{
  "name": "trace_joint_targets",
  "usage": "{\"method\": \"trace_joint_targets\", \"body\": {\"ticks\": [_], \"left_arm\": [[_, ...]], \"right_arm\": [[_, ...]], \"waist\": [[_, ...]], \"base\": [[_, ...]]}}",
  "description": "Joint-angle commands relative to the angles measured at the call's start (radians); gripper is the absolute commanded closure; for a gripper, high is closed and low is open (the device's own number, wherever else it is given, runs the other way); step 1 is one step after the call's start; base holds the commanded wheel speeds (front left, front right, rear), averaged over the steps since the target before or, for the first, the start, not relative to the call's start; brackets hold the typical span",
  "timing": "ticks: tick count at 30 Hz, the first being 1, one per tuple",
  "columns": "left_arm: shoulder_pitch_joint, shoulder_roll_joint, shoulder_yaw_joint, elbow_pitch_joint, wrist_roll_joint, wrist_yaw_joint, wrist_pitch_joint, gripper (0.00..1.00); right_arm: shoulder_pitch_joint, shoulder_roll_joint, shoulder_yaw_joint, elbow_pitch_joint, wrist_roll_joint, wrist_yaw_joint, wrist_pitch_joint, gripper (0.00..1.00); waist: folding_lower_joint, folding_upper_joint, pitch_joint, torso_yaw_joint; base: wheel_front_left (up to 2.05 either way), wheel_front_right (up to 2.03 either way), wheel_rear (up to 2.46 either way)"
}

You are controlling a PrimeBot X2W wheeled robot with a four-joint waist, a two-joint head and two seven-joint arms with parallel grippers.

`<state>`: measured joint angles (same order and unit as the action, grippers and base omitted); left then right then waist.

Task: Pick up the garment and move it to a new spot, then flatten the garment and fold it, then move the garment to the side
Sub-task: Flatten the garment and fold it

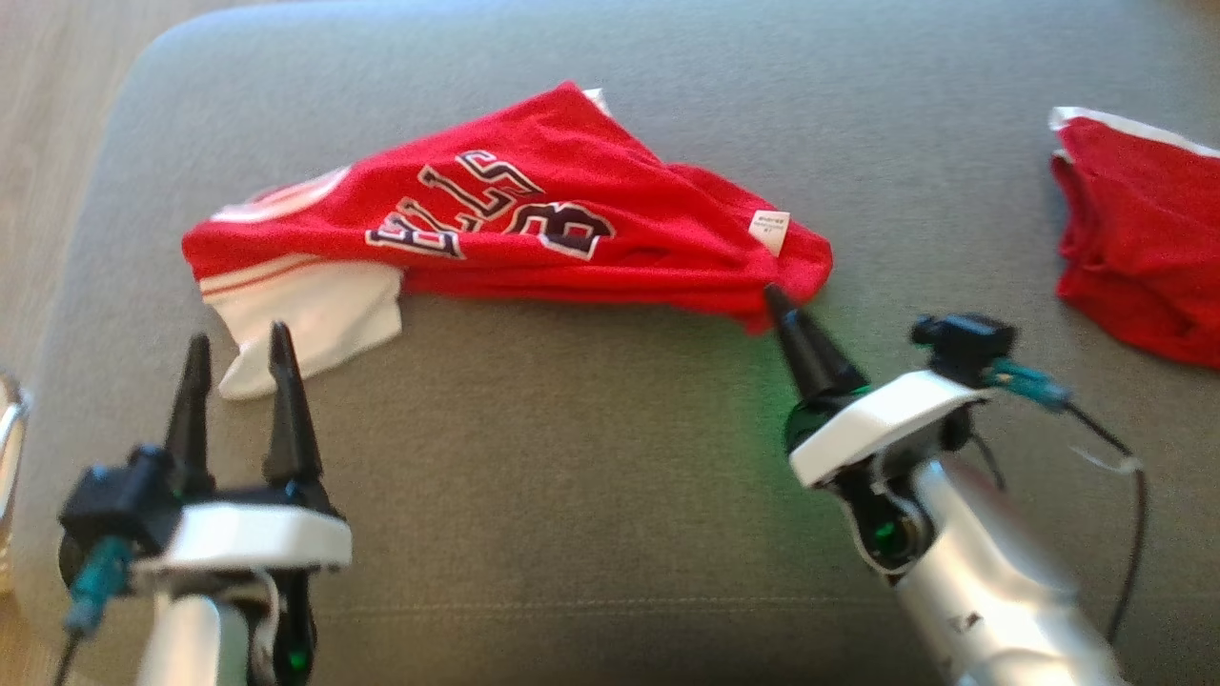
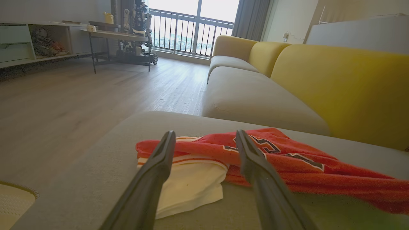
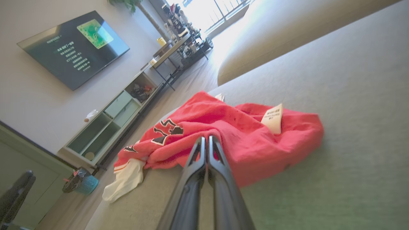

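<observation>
A wooden floor (image 2: 80,95) is seen running to a railed window (image 2: 191,28), and a television (image 3: 73,48) is mounted above a low shelf unit (image 3: 111,127). A grey sofa seat (image 1: 610,476), backed in yellow, is spread in front. The red garment (image 1: 534,219) is laid crumpled on its middle, with another red cloth (image 1: 1144,238) at the far right. The left gripper (image 1: 238,335) is held with jaws apart by the garment's left end. The right gripper (image 1: 774,295) is pressed together at its near right edge; whether cloth is caught cannot be told.
</observation>
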<state>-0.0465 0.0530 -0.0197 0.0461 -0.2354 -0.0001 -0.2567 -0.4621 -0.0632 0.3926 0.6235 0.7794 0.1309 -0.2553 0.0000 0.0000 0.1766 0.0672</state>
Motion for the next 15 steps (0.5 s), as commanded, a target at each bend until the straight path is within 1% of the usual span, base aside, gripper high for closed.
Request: {"method": "trace_joint_targets", "body": {"ticks": [1,5,9,13,15], "left_arm": [[0.002,0.005,0.025,-0.044,0.017,-0.001,-0.005,0.0],[0.066,0.0,-0.014,-0.067,0.043,0.007,-0.005,0.0],[0.1,-0.002,-0.057,-0.076,0.048,0.016,-0.005,0.0],[0.117,-0.002,-0.093,-0.08,0.039,0.035,-0.005,0.0],[0.12,-0.003,-0.105,-0.082,0.034,0.044,-0.005,0.0]], "right_arm": [[0.014,0.013,-0.015,-0.051,-0.023,0.0,-0.006,1.0],[0.048,0.013,-0.134,-0.146,-0.109,0.0,-0.006,1.0],[0.075,0.013,-0.232,-0.274,-0.15,0.0,-0.006,1.0],[0.09,0.013,-0.29,-0.418,-0.192,0.0,-0.006,1.0],[0.088,0.013,-0.296,-0.457,-0.208,0.0,-0.006,1.0]], "waist": [[0.0,0.0,-0.021,-0.024],[0.0,0.0,-0.044,-0.054],[0.0,0.0,-0.06,-0.067],[0.0,0.0,-0.074,-0.074],[0.0,0.0,-0.079,-0.074]], "base": [[0.0,0.0,0.0],[0.0,0.0,0.0],[0.0,0.0,0.0],[0.0,0.0,0.0],[0.0,0.0,0.0]]}}
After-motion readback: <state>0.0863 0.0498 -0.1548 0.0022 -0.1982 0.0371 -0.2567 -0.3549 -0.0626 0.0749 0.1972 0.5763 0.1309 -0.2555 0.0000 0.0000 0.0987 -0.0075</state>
